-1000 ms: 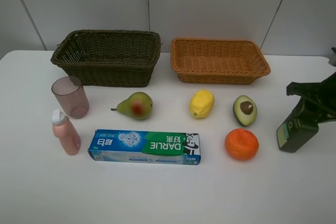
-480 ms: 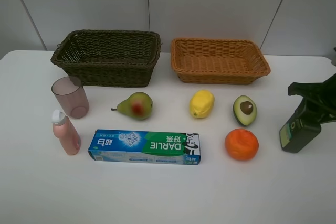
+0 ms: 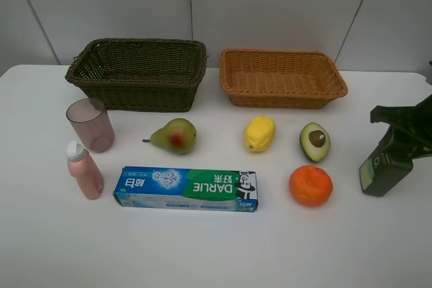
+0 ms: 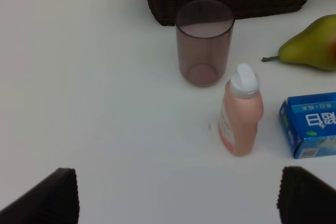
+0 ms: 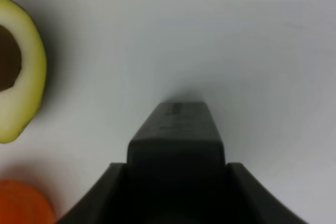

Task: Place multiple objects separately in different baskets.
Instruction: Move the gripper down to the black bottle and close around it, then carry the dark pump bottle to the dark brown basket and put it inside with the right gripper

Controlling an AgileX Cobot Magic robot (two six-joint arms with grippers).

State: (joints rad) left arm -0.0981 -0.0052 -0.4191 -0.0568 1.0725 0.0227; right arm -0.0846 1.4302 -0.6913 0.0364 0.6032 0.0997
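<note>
The right gripper [image 5: 176, 182] is shut and empty near the orange [image 3: 310, 185]. The left gripper [image 4: 178, 198] is standing open.

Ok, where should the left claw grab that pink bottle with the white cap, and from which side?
Take the pink bottle around its body, below the white cap. It stands upright, so probably come in level from the near side with the open left claw; the cup stands close behind, the toothpaste box beside it.
</note>
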